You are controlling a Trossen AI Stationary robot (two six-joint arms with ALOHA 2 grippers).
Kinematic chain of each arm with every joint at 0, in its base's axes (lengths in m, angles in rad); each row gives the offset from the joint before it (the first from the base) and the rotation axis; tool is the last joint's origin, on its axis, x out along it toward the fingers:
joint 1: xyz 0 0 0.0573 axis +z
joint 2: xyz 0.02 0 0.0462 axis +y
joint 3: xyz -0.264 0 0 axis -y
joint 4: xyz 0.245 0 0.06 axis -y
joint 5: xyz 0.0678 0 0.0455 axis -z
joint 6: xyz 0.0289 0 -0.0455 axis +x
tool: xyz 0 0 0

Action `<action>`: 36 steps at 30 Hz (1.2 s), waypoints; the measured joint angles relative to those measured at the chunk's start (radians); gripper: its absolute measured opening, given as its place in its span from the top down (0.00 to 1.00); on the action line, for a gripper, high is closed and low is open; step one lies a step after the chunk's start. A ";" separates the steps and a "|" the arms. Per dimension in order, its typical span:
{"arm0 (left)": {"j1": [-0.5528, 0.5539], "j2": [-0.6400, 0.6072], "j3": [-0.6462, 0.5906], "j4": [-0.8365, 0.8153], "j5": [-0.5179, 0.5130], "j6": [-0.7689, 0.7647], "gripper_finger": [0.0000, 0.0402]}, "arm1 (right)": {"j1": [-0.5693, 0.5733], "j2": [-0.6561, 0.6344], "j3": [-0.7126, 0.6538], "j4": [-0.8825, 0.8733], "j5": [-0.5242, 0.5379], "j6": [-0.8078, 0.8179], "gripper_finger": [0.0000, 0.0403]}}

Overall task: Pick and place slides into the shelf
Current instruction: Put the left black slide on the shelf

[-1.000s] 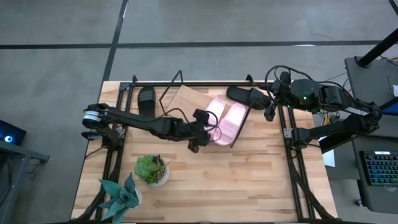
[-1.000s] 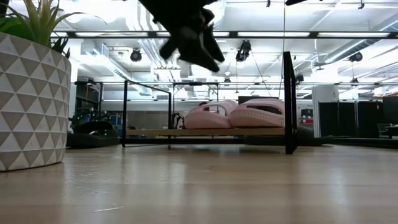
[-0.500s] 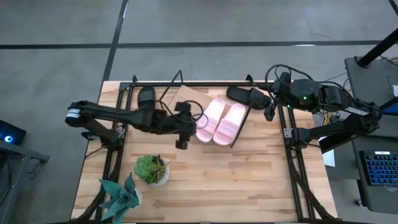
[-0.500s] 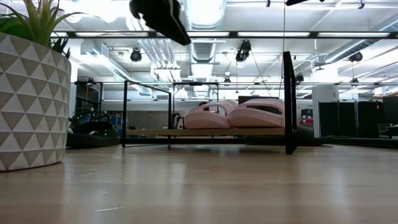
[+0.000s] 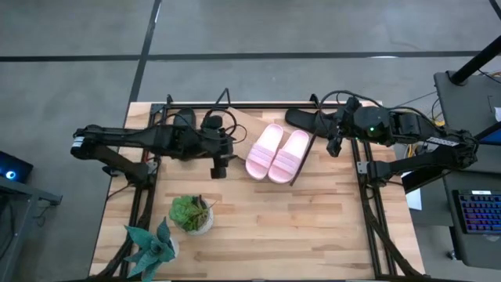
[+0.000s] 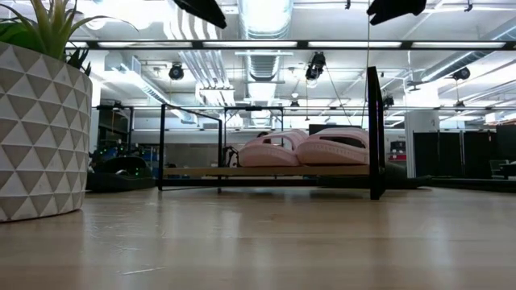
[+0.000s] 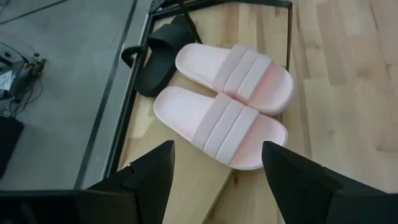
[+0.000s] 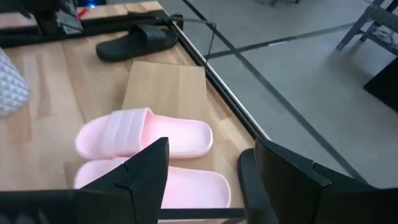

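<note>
A: Your left gripper (image 5: 218, 168) hangs spread and empty at nine o'clock of the pink slides (image 5: 278, 153) on the shelf (image 5: 235, 125).
B: At three o'clock, your right gripper (image 5: 335, 146) gapes empty beside a black slide (image 5: 311, 120).

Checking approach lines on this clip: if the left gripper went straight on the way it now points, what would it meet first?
Most likely the nearer pink slide, which lies dead ahead between the left gripper's open fingers, on the shelf. Depth is unclear, so the shelf board might come first.
</note>
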 joint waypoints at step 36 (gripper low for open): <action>0.391 -0.032 -0.056 -0.669 -0.181 0.006 0.53 | 0.000 0.000 -0.224 0.097 0.156 -0.001 0.43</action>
